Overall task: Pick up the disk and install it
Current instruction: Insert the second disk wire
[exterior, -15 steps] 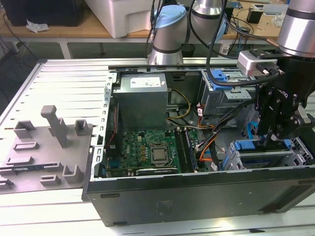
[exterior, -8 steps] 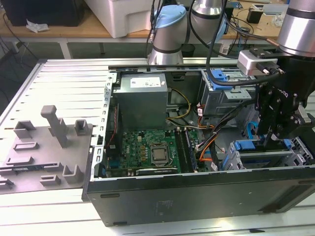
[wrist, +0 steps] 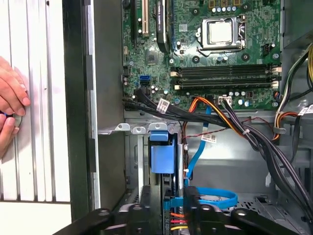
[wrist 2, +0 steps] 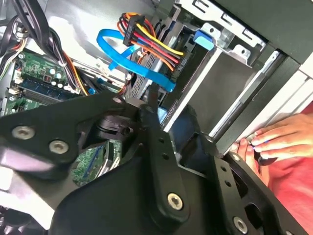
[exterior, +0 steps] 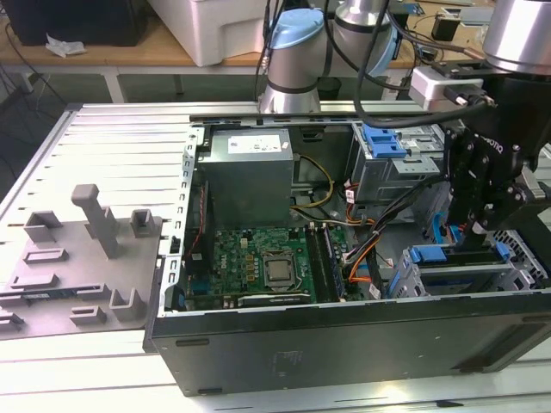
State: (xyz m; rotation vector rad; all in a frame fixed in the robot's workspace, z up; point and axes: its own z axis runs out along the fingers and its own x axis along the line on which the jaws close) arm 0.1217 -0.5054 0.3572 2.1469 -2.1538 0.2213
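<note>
The disk (wrist: 162, 156) stands on edge in the drive cage (exterior: 456, 280) at the case's near corner, on the exterior view's right. Its blue side rail (exterior: 430, 255) shows at the top of the cage. My gripper (exterior: 479, 231) hangs straight over it. In the first wrist view the gripper (wrist: 168, 196) has one black finger (wrist: 148, 200) on each flat side of the disk, not yet gripping it. In the second wrist view the dark blue of the disk (wrist 2: 183, 122) shows just past the black fingers (wrist 2: 156, 142).
Power leads and a blue data cable (wrist: 210, 196) lie beside the cage. The motherboard (exterior: 258, 262) and grey power supply (exterior: 250, 172) fill the case's middle. A person's hand (wrist: 10, 103) rests outside the case wall. A grey moulded tray (exterior: 77, 258) lies on the exterior view's left.
</note>
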